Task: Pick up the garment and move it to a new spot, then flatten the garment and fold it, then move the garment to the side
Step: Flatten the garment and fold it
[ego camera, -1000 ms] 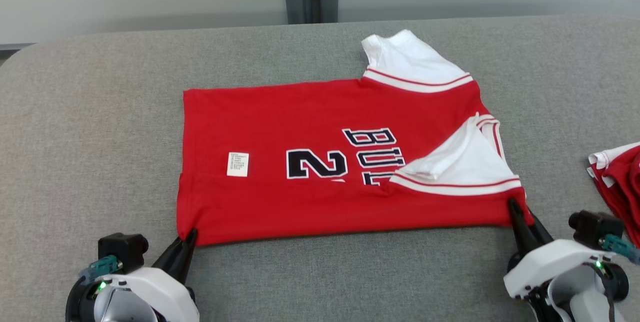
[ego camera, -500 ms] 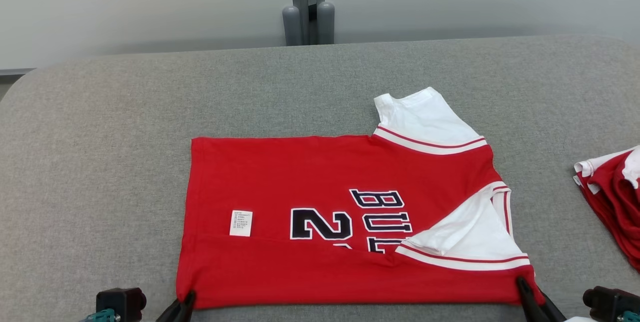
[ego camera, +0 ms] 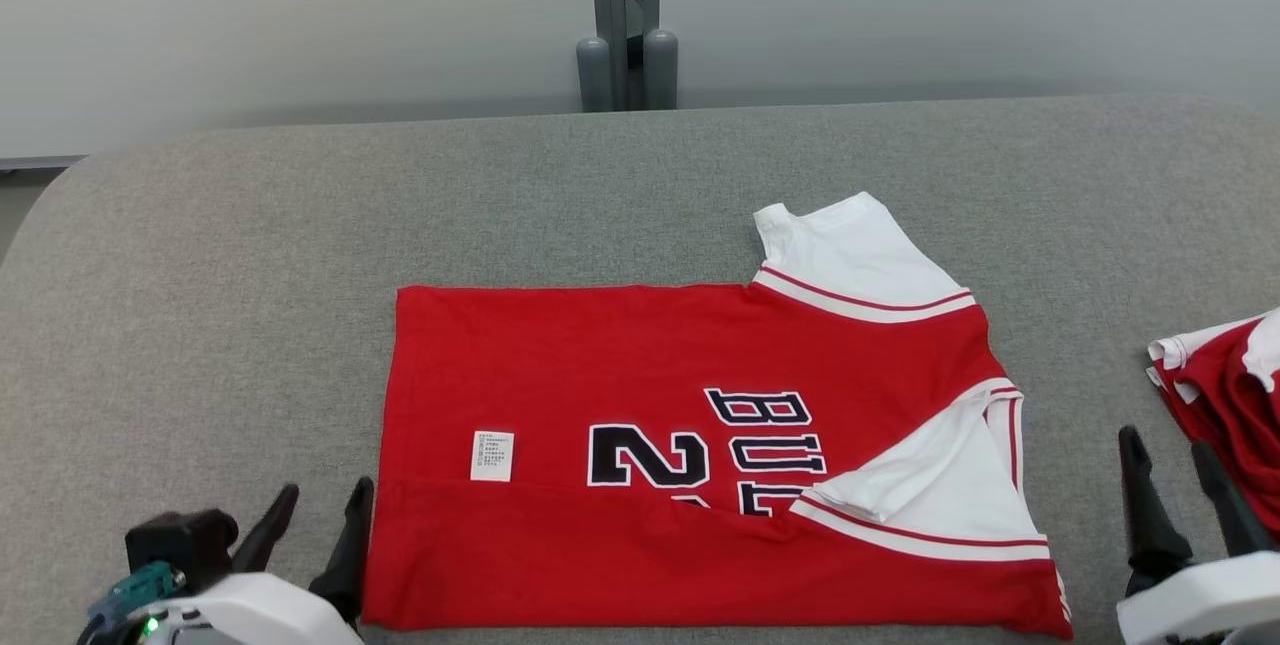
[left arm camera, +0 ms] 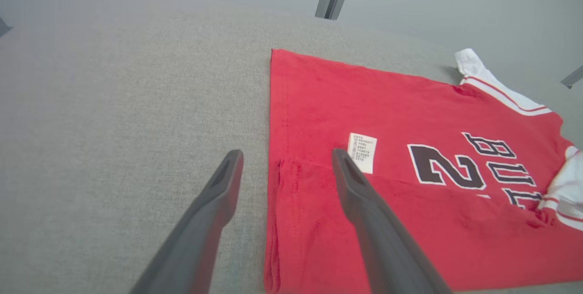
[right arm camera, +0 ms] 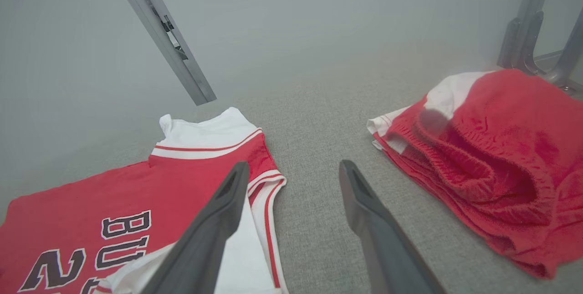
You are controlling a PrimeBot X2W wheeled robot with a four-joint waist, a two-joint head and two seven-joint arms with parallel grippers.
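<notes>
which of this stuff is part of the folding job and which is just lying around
Part of the job: red jersey, partly folded on the grey table; left gripper and right gripper, both open, one at each side of it.
Just lying about: pile of red clothes at the right; metal post behind the table.

Grey fabric table [ego camera: 250, 255] — pale wall [ego camera: 300, 15], metal post [ego camera: 625, 15] behind.

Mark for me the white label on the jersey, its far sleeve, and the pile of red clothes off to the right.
white label [ego camera: 492, 455], head view, middle of the tag.
far sleeve [ego camera: 850, 250], head view, white cloth above the stripe.
pile of red clothes [right arm camera: 496, 148], right wrist view, red cloth near its middle.
</notes>
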